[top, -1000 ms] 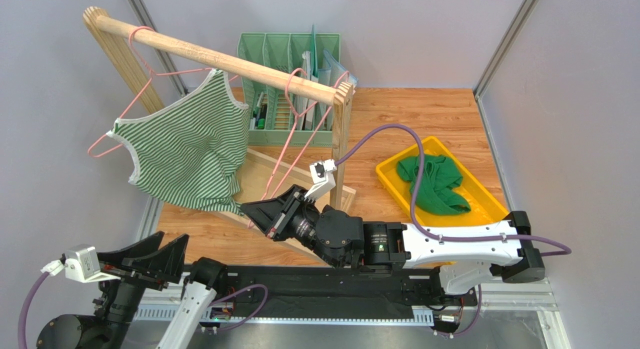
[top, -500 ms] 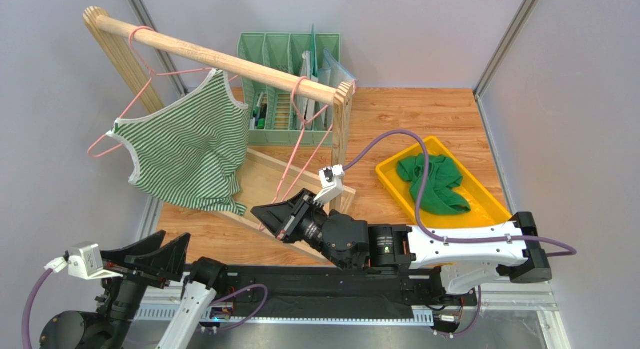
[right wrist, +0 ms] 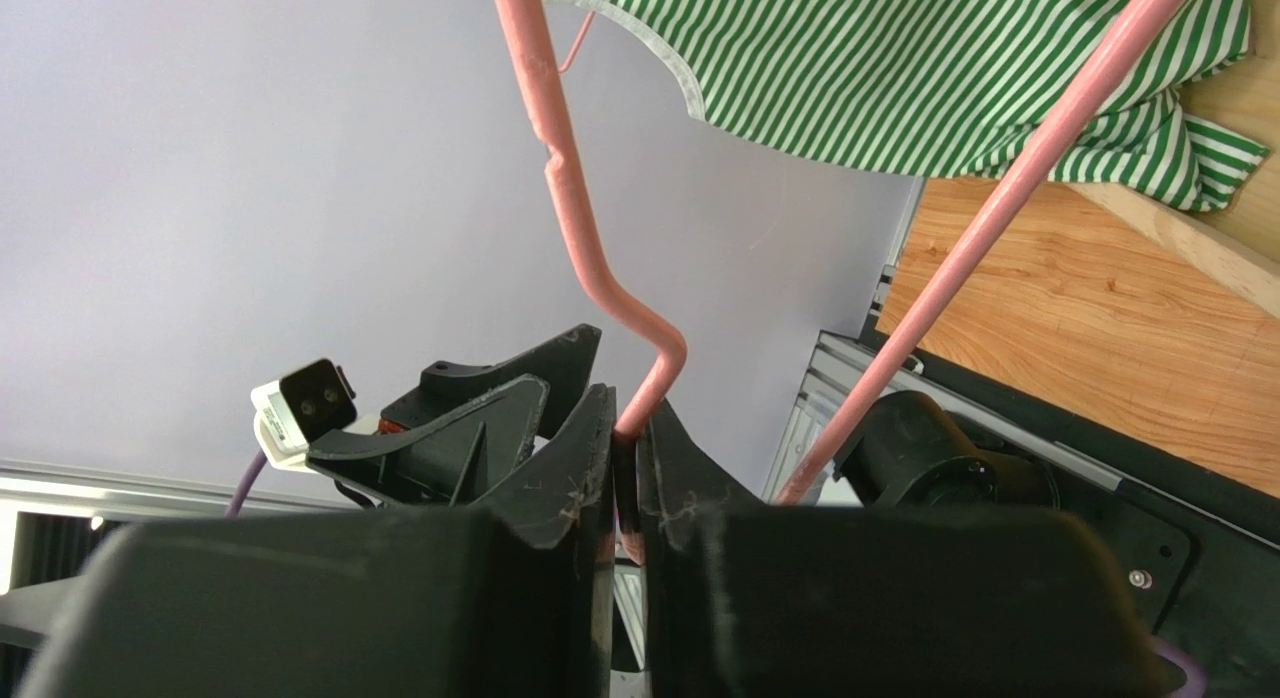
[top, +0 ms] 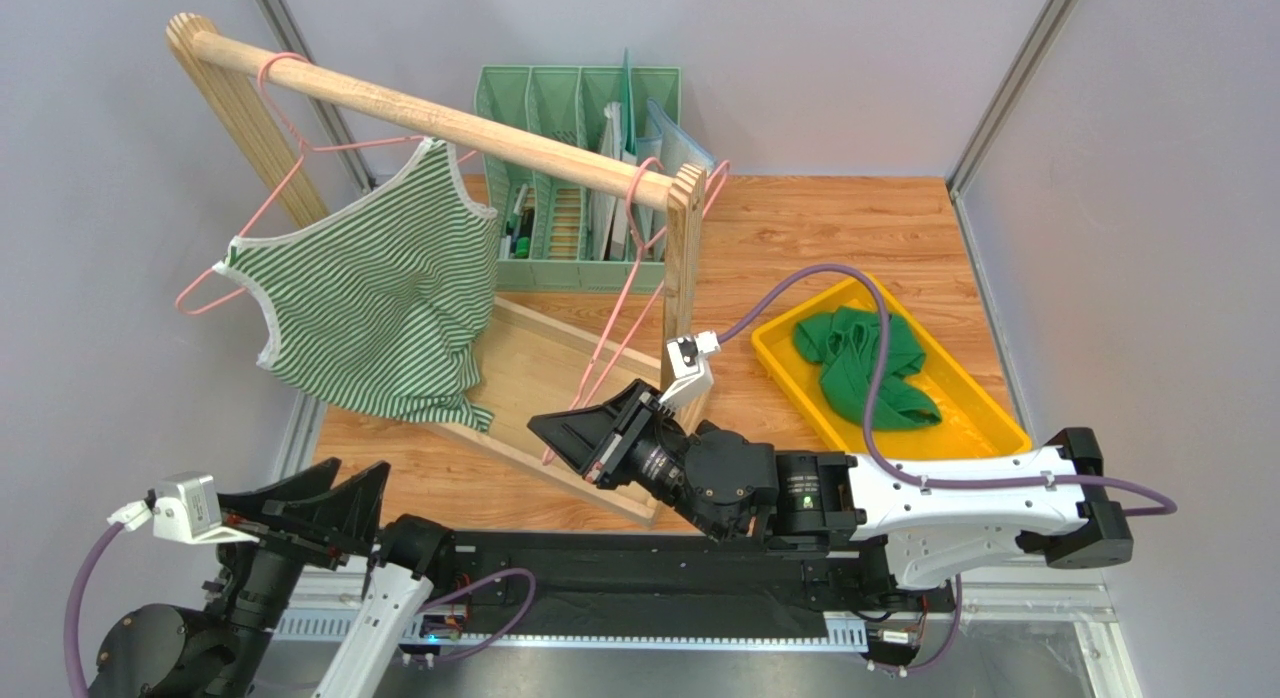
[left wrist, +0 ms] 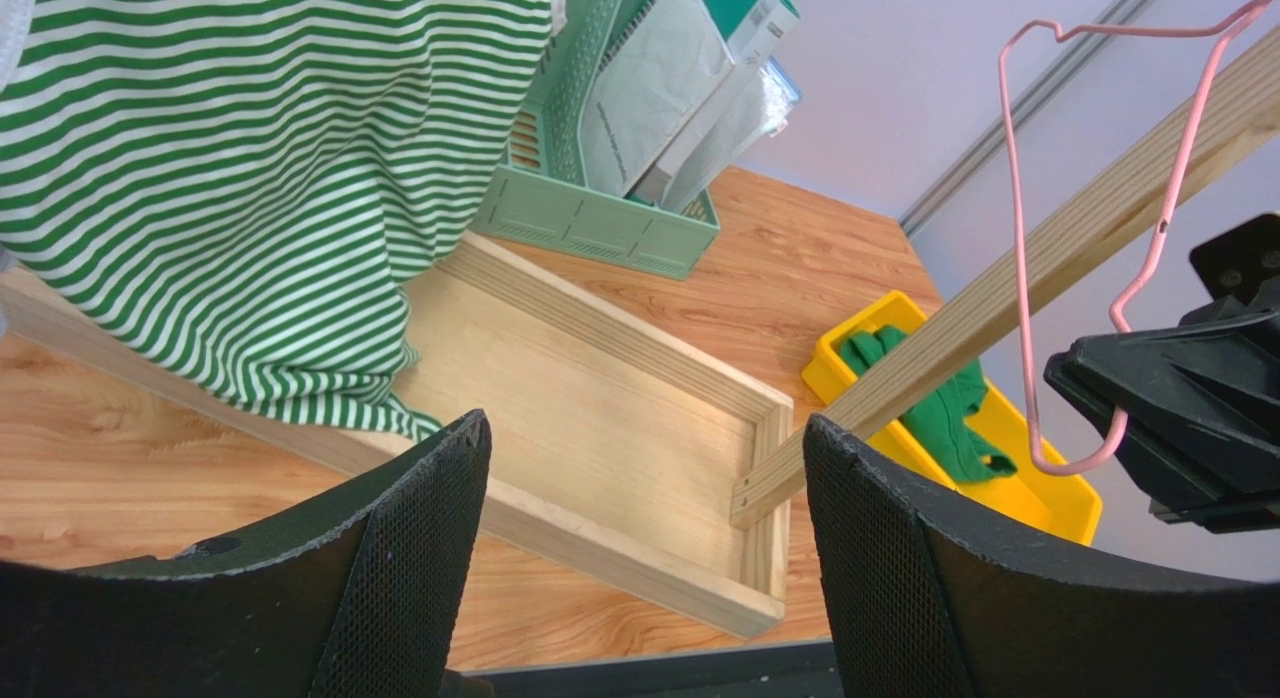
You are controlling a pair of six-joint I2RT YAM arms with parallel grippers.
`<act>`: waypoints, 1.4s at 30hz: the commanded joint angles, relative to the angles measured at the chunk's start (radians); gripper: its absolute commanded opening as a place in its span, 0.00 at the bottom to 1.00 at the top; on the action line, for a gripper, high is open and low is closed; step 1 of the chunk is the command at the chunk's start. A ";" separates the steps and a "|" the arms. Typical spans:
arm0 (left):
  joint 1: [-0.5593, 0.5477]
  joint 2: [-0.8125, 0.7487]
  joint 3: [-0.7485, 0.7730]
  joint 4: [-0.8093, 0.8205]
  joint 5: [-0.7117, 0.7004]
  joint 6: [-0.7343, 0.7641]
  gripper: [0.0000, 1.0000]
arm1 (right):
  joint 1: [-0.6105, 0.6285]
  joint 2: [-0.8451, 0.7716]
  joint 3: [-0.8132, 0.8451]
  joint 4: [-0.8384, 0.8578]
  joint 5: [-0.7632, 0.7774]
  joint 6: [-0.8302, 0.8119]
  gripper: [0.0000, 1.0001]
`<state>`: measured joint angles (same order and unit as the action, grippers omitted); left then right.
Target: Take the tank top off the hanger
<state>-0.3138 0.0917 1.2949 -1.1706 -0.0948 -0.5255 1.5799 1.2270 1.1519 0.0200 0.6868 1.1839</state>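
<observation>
A green-and-white striped tank top [top: 376,293] hangs on a pink hanger [top: 226,241] hooked over the wooden rail [top: 451,121] at the left. A second, empty pink hanger [top: 624,316] hangs at the rail's right end. My right gripper [top: 579,436] is shut on this empty hanger's lower corner, and the wire is pinched between its jaws in the right wrist view [right wrist: 628,428]. My left gripper [top: 323,503] is open and empty, raised at the near left, in front of the tank top [left wrist: 256,173].
The rack's wooden base frame [top: 541,368] lies under the rail, with an upright post [top: 684,278] at the right. A green file organizer [top: 579,173] stands behind. A yellow tray [top: 977,406] with green cloth [top: 864,361] sits at the right.
My right gripper has moved right and nearer, sliding the empty pink hanger along the rail to its right end. The left arm has shifted slightly. The tank top has not moved.
</observation>
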 commanded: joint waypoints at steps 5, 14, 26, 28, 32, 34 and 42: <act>-0.004 0.011 -0.009 0.011 0.010 -0.010 0.81 | 0.002 -0.032 -0.011 0.024 -0.009 0.005 0.25; -0.002 0.013 -0.017 0.014 0.012 -0.010 0.81 | 0.002 -0.041 0.000 -0.015 -0.017 -0.032 0.65; -0.002 0.011 -0.016 0.002 -0.006 0.007 0.80 | 0.002 -0.060 0.081 -0.325 0.011 -0.184 1.00; -0.002 0.013 -0.022 0.005 -0.002 0.005 0.81 | 0.002 -0.075 0.097 -0.337 0.005 -0.271 1.00; -0.002 0.016 -0.031 0.012 0.006 0.002 0.81 | 0.002 -0.125 0.082 -0.284 -0.035 -0.401 1.00; -0.002 0.016 -0.037 0.015 0.006 -0.002 0.81 | 0.002 -0.142 0.072 -0.252 -0.044 -0.456 1.00; -0.002 0.016 -0.036 0.012 0.009 -0.005 0.80 | 0.002 -0.218 0.045 -0.267 0.014 -0.514 1.00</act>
<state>-0.3138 0.0917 1.2568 -1.1709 -0.0910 -0.5297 1.5787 1.0580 1.2049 -0.2726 0.6571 0.7406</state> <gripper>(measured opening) 0.806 0.998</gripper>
